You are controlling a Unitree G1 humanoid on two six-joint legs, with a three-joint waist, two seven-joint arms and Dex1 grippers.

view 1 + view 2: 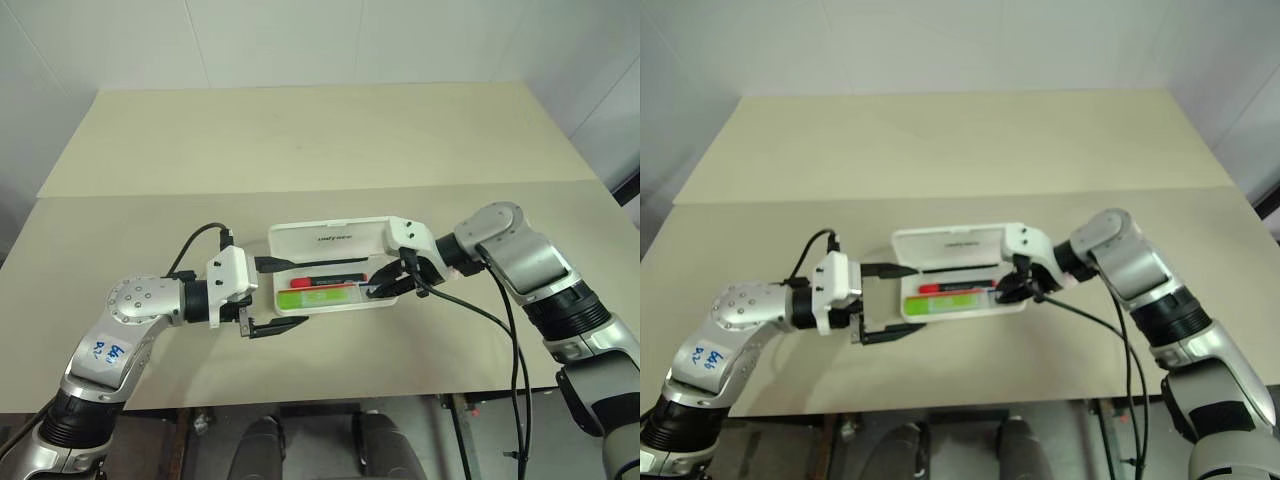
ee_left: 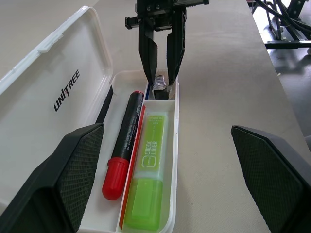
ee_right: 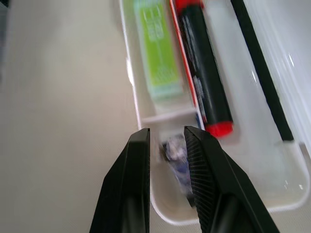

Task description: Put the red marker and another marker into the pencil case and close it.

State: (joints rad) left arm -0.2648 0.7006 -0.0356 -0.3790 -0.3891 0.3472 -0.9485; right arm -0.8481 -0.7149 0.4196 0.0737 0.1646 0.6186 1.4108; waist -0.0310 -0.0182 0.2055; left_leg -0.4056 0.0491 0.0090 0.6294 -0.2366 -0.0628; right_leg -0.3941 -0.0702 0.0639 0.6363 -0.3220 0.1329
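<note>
The pencil case lies open near the middle of the front table section, lid tilted up toward the far side, tray toward the robot. Bare tabletop stretches on all sides of it; a seam runs across the beige surface behind the lid, and white walls close the room beyond the far edge. Inside the tray the red marker and the lime-green marker lie side by side lengthwise, the green one against the front wall. A small dark object sits in the end compartment at the tray's right end. The right gripper dips into that end, its fingers slightly parted, straddling the dark object; whether they touch it cannot be told. The left gripper hovers at the tray's left end, jaws spread wide, holding nothing.
</note>
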